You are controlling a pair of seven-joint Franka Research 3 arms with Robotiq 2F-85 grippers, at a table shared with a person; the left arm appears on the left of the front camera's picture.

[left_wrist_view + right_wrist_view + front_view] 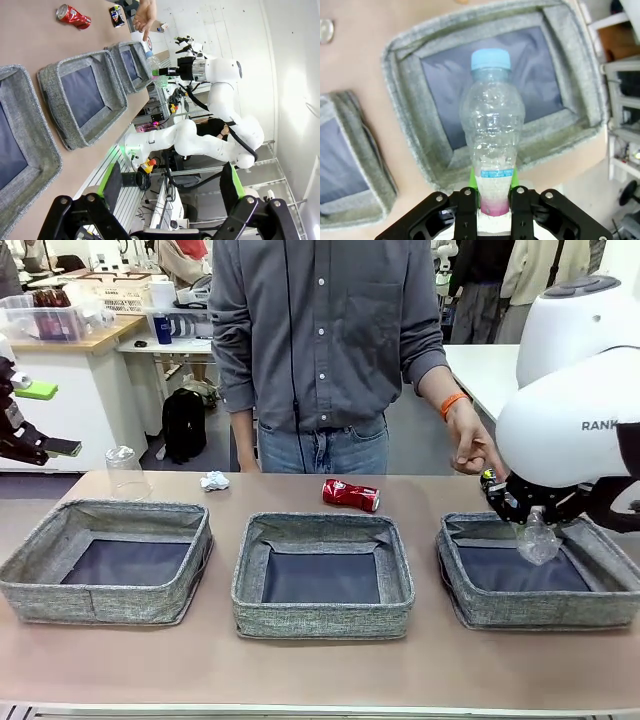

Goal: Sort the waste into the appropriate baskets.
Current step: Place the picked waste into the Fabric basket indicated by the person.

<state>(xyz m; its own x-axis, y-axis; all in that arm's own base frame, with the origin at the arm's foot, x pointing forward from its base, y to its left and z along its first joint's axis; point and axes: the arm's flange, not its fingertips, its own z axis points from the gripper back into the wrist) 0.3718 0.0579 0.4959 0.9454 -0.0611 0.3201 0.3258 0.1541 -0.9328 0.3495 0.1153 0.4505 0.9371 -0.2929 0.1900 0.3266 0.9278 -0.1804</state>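
Clear bottle (pixel 491 120) was clamped at its middle by R gripper (pixel 530 512), cap toward the person, arm bent low over rightmost basket (pixel 545 612); L gripper (pixel 172 184) stood open, wrist rolled, raised at far left

The right arm (pixel 575 430) is blocking the far corner of the right basket (pixel 480 600). The middle of the clear plastic bottle (pixel 492 130) is hiding between the fingers (pixel 468 210) of the right gripper (pixel 493 195). The picture edge is clipping the left gripper (pixel 48 418).

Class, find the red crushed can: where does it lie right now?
In the front view, the red crushed can lies on the table just beyond the middle basket, with the crumpled white paper to its left.
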